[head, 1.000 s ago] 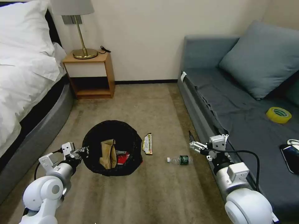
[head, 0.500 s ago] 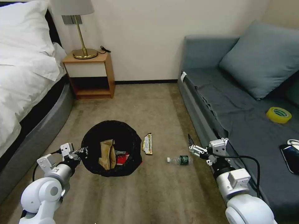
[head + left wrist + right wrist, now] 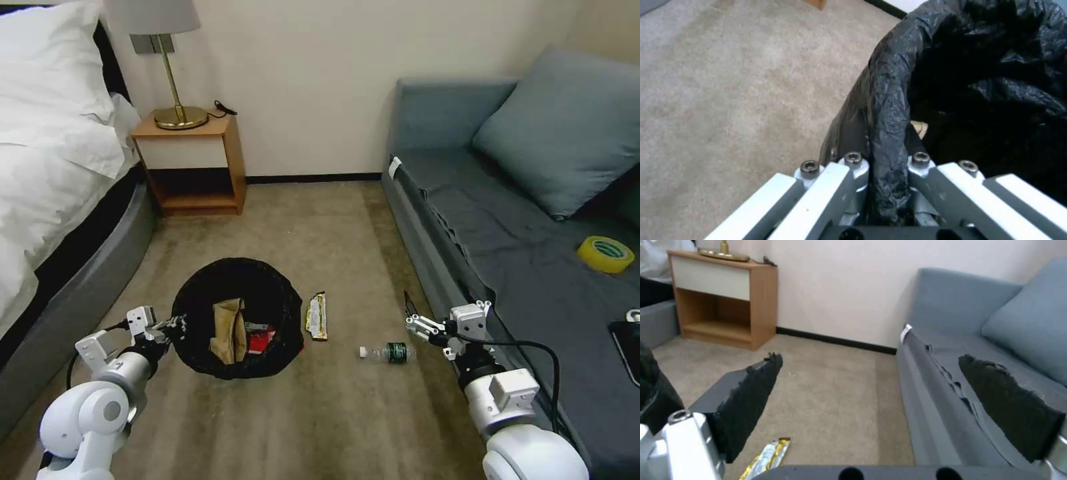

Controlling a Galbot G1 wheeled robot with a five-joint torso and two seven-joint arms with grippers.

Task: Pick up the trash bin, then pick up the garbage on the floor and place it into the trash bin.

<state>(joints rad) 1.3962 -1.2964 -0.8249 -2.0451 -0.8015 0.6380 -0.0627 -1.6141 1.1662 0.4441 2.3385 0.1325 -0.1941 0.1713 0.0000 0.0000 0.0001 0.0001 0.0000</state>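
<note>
The trash bin (image 3: pixel 200 300), lined with a crinkly black bag, is held up off the carpet in the head view. A crumpled brown paper bag (image 3: pixel 227 329) and a red-white wrapper (image 3: pixel 260 341) lie inside it. My left gripper (image 3: pixel 175 325) is shut on the bin's near-left rim; in the left wrist view the left gripper (image 3: pixel 885 160) pinches the bag's fold on the trash bin (image 3: pixel 987 66). A gold-green bar wrapper (image 3: pixel 317 317) lies just right of the bin. The clear bottle (image 3: pixel 390 351) lies further right. My right gripper (image 3: pixel 411 315) hangs open just right of the bottle, above the floor. The right wrist view has the right gripper (image 3: pixel 880 400) open, with the bar wrapper (image 3: pixel 766 456) below it.
A bed (image 3: pixel 47 187) runs along the left, and a wooden nightstand (image 3: pixel 193 160) with a lamp stands at the wall. A grey sofa (image 3: pixel 507 240) lines the right, close beside my right arm. On it lie a yellow tape roll (image 3: pixel 605 254) and a black phone (image 3: pixel 630 347).
The whole view has shifted slightly as the camera moved. My right gripper has sunk a little towards the bottle. The left gripper keeps its hold on the bin rim.
</note>
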